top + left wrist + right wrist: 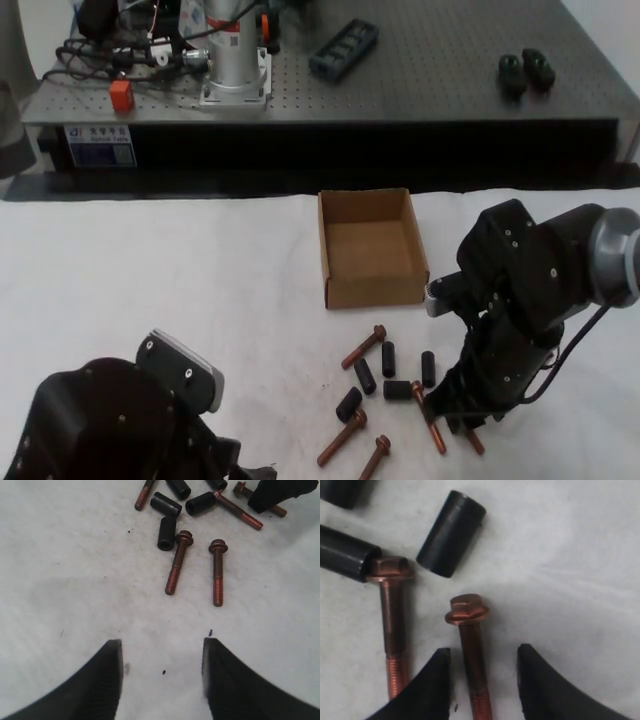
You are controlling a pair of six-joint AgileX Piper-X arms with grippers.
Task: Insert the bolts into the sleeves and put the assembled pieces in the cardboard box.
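Note:
Several copper bolts and black sleeves lie loose on the white cloth in front of the cardboard box [370,250]. My right gripper [482,652] is open and low over the cloth, with its fingers on either side of one bolt [470,630]; there is a gap on both sides of the shank. Beside it lie a second bolt [392,615], head against a sleeve [342,552], and another sleeve [451,534]. My left gripper [162,675] is open with nothing in it, short of two bolts [177,562] [217,572] and a sleeve [167,532]. The right arm [520,300] stands over the pile's right side.
A raised black perforated bench [400,70] runs along the back with a metal post [235,60], cables, an orange block [121,95] and dark parts. Bare white cloth [150,270] spreads left of the box. The left arm [120,420] fills the lower left corner.

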